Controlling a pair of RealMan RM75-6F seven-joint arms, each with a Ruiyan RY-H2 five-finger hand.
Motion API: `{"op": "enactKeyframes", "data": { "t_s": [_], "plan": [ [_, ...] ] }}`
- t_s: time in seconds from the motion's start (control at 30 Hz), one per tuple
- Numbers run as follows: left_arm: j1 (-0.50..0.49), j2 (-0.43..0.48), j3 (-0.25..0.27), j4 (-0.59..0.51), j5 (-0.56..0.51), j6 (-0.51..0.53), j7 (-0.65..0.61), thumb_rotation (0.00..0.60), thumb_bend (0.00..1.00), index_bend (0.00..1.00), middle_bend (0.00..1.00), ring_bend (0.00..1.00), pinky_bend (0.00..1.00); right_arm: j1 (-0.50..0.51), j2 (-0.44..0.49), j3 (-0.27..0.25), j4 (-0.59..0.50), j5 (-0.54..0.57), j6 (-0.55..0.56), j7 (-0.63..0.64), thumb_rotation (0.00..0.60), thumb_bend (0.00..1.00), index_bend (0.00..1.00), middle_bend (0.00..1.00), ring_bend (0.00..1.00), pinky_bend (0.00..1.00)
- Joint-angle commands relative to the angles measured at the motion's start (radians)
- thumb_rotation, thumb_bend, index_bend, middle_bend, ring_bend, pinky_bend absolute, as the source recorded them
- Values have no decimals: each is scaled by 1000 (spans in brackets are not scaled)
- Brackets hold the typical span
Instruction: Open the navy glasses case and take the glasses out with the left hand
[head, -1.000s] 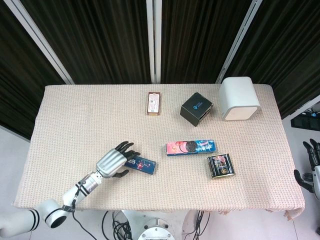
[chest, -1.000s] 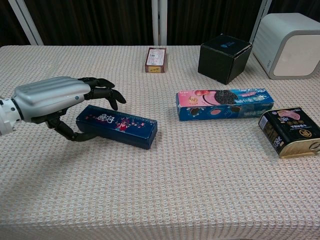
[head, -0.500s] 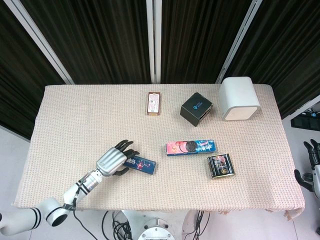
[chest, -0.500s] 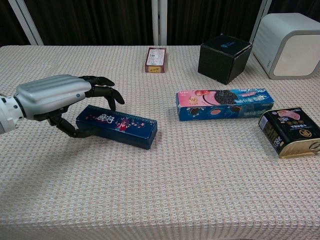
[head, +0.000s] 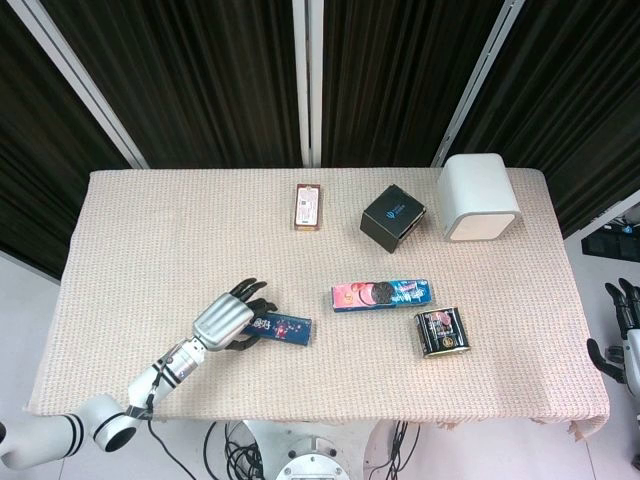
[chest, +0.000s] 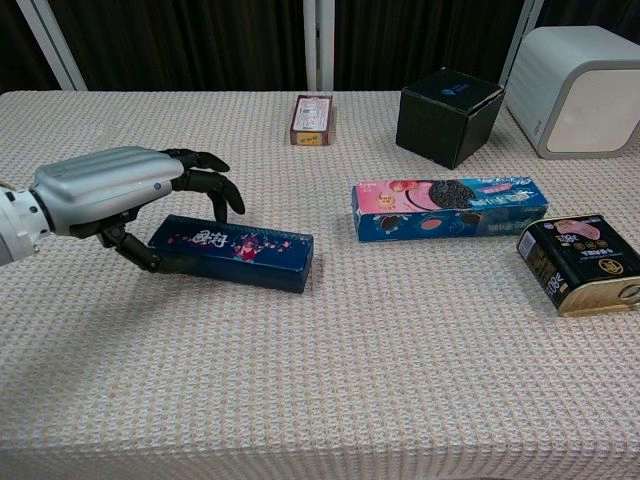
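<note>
1. My left hand lies over the 9 o'clock end of the navy glasses case, thumb against its near side, fingers arched over the far edge; whether they truly clamp it, I cannot tell.
2. The case lies closed on the table, at 9 o'clock from the cookie box.
3. My right hand hangs off the table's 3 o'clock edge, fingers loose, holding nothing.

A laboratory test stand is indicated: a table covered with woven beige cloth, backed by black curtains across the upper frame, with loose cables seen at the lower edge.
</note>
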Motion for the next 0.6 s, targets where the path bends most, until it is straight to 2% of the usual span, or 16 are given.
{"op": "enactKeyframes", "data": {
  "t_s": [0.03,0.3,0.6],
  "plan": [
    [-1,0,-1,-5,-7,-1,-3,600,351,284,394,69,97,0,-1,0,1,0,-1,0,600,301,0,0,0,0],
    [-2,0,-8,-35,-55,-25,-27,600,398,318,446,99,99,1,-4,0,6,-1,-2,4,600,300,0,0,0,0],
    [8,7,-37,-97,-158,-63,-50,600,439,363,523,159,119,1,-9,0,17,-6,1,13,600,300,0,0,0,0]
  ]
}}
